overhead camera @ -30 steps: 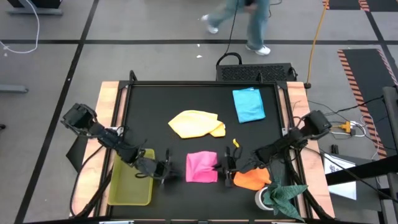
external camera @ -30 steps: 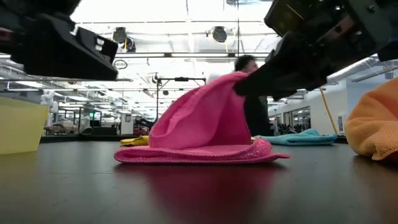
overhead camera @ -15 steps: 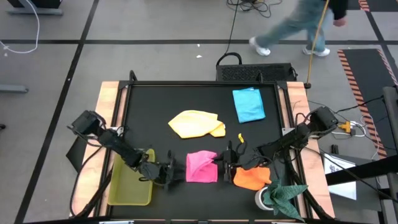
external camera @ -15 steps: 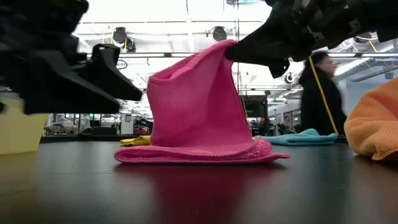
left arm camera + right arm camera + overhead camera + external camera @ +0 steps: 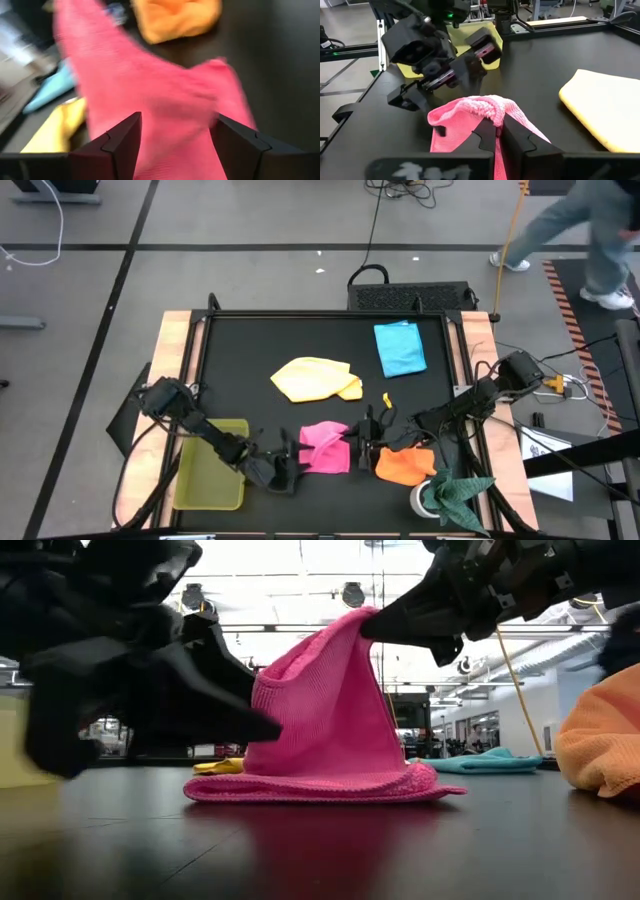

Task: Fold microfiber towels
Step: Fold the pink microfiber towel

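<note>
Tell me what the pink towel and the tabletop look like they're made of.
Pink towel: soft knit-looking cloth, probably microfiber; fine ribbed texture, matte, drapes limply where it is lifted. Tabletop: smooth, dark, hard-looking surface, semi-gloss; it carries a faint pink reflection of the towel. Exact material unclear.

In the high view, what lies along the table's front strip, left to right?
Yellow-green tray → left gripper, open → pink towel → right gripper, shut on it → orange towel → green potted plant.

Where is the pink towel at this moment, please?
In the high view, the pink towel lies at the table's front centre, between the yellow tray and orange towel.
</note>
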### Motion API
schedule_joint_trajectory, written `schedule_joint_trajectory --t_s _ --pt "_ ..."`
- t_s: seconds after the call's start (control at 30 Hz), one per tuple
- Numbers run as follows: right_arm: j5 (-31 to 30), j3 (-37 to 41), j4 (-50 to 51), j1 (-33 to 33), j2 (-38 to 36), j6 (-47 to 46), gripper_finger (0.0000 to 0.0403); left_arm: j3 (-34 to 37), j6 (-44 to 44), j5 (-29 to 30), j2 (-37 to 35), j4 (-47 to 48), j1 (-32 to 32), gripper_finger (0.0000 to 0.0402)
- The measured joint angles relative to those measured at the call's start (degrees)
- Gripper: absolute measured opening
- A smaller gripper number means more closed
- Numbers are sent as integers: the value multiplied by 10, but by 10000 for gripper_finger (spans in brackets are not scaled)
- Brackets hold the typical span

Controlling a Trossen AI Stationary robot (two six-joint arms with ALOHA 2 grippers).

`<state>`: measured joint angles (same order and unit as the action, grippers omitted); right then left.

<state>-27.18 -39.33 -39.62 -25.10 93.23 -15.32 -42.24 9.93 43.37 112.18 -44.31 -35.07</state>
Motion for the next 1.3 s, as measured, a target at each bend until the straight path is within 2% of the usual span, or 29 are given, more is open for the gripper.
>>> schedule_joint_trajectory --t_s 0.13,0.3,0.4,0.53,0.73,0.8,0.9,1.0,1.1,1.3 --pt "0 0 3 0 0 0 3 -3 -54 60 -3 0 -3 232" --pt "0 0 21 0 0 -8 3 -3 -73 81 -6 -2 -6 222" --pt "0 0 32 0 0 -18 3 -3 -69 107 -7 -3 -13 188" --pt "0 0 32 0 0 -20 3 -3 -40 127 -21 0 -24 121" --pt "0 0 32 0 0 -19 4 -3 -33 145 -82 78 -35 21" --pt "0 0 32 0 0 -17 4 -3 -41 152 -111 128 -35 8" --pt "0 0 32 0 0 -2 4 -3 -45 153 -153 201 -28 15" --pt "-9 0 34 0 0 25 4 -3 -52 145 -185 271 -17 16" --pt "-15 0 48 2 0 31 4 -3 -63 112 -193 323 -4 6" --pt "8 0 108 3 0 26 4 -3 -96 -23 -163 319 7 17"
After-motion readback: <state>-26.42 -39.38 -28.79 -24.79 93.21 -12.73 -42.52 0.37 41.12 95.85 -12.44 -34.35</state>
